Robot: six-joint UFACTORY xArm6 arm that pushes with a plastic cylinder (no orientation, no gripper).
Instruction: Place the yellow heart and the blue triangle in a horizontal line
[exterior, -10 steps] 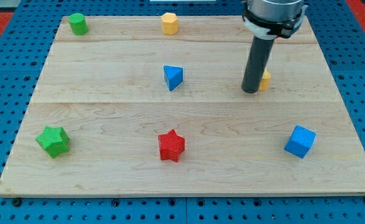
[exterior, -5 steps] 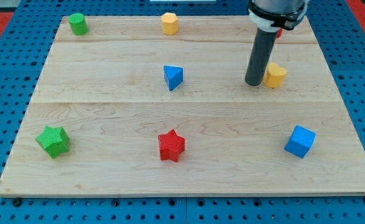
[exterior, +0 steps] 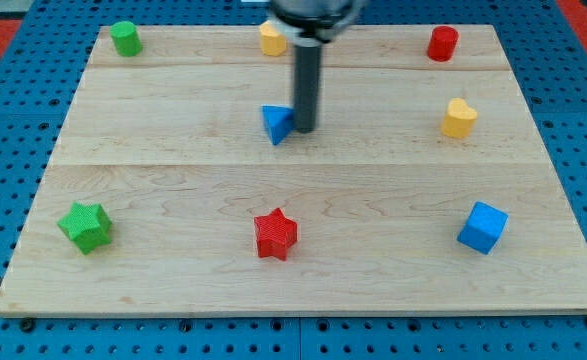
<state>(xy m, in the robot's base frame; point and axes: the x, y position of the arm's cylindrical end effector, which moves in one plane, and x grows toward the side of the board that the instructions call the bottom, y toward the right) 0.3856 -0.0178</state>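
The tip (exterior: 303,131) sits near the board's middle, slightly toward the view's top, right against the view's-right side of the blue triangle (exterior: 276,124); whether they actually touch cannot be told, the rod overlaps the triangle's right edge. It is a bare rod, no jaws, nothing held. The rod runs straight up to the arm body at the view's top, partly covering the yellow block (exterior: 270,39) at the top edge; that block's shape is not clear.

The yellow heart (exterior: 459,118) lies well to the view's right of the tip, near the board's right edge, at about the same height in the view as the blue triangle, maybe a touch higher.

Other blocks: red cylinder (exterior: 442,43) top right, above the heart. Green cylinder (exterior: 125,38) top left corner. Blue cube (exterior: 483,227) lower right, below the heart. Red star (exterior: 275,234) lower middle, below the triangle. Green star (exterior: 84,225) lower left. All rest on the wooden board (exterior: 173,150), well apart from each other.
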